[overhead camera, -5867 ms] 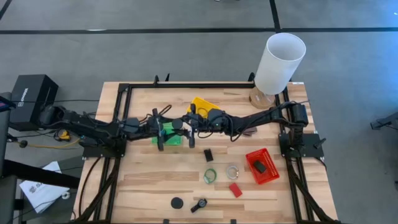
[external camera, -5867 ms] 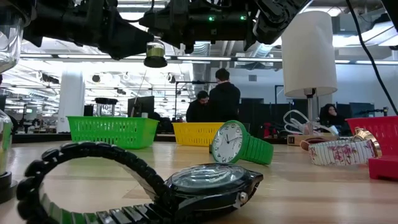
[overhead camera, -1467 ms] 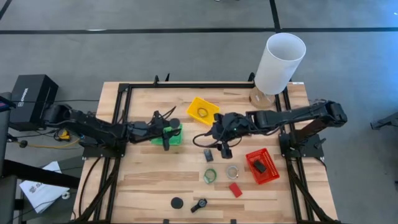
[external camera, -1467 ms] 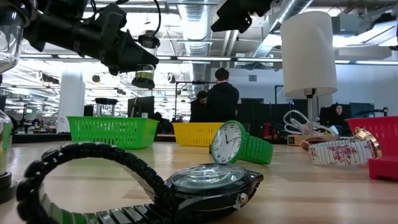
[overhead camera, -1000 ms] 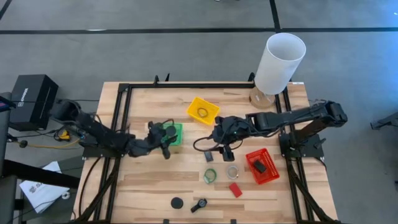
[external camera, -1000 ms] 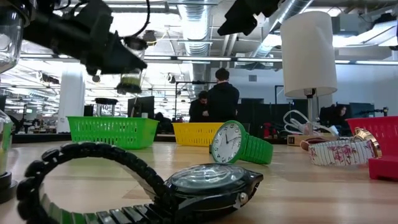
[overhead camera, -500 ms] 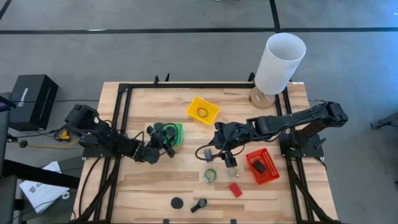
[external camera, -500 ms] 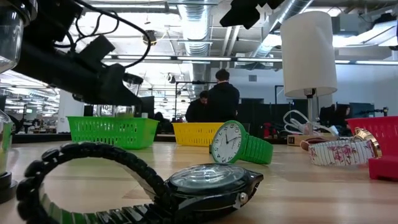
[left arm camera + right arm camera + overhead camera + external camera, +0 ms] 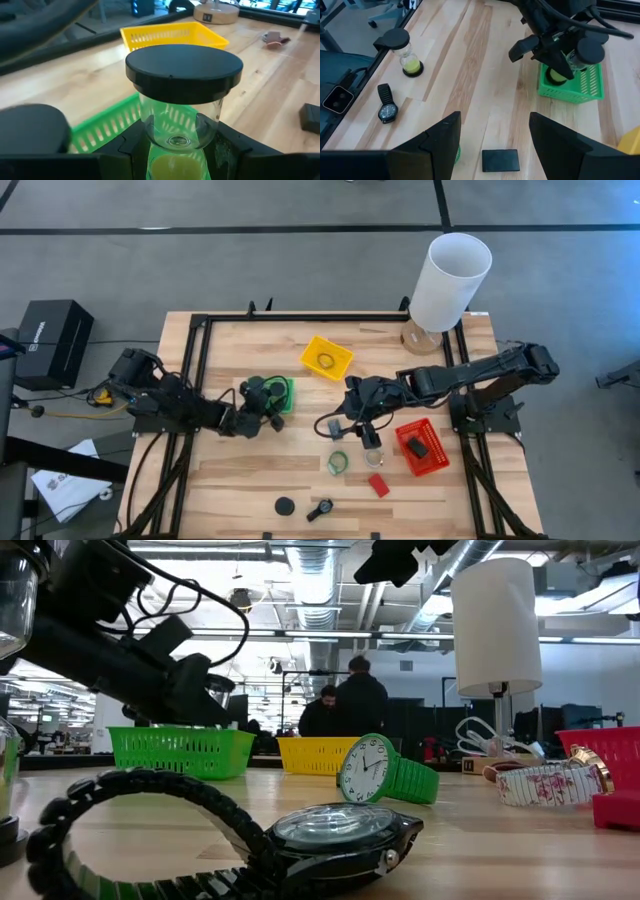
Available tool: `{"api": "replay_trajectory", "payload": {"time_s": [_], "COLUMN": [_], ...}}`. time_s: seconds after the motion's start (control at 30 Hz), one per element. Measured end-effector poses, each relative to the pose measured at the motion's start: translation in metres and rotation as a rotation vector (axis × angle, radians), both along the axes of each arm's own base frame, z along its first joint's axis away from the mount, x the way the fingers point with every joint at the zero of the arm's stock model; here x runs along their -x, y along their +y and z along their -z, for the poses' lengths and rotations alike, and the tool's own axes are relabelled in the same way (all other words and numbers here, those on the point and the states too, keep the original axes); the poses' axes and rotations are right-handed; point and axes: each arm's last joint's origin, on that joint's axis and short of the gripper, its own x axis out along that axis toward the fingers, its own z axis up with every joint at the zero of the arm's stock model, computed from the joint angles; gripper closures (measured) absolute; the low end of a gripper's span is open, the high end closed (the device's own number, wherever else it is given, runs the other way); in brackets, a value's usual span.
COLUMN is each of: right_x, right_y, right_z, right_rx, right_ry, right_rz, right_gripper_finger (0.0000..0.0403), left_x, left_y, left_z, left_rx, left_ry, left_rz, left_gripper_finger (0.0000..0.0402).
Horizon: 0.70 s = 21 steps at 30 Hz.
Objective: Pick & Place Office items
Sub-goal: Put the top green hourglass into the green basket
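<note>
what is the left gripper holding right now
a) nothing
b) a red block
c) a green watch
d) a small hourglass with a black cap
d: the left wrist view shows the left gripper closed around the clear glass of a small hourglass with a black cap and yellow-green sand, held by the green basket.
</note>
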Motion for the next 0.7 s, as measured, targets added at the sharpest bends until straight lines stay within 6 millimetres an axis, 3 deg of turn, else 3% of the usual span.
{"api": "replay_trajectory", "payload": {"time_s": [0.7], "right_x": [0.0001], "right_y": [0.0000], "right_z": [0.0002], "right_rx": [0.034], "right_ry": [-0.007], "right_rz": [-0.029], "right_gripper_finger": [0.0176], "left_x": [-0.0007], "left_y": [0.0019], "left_z": [0.0002], "left_rx": [0.015], "left_ry": [-0.006], "left_rz": [-0.003], "left_gripper_finger": [0.0225]}}
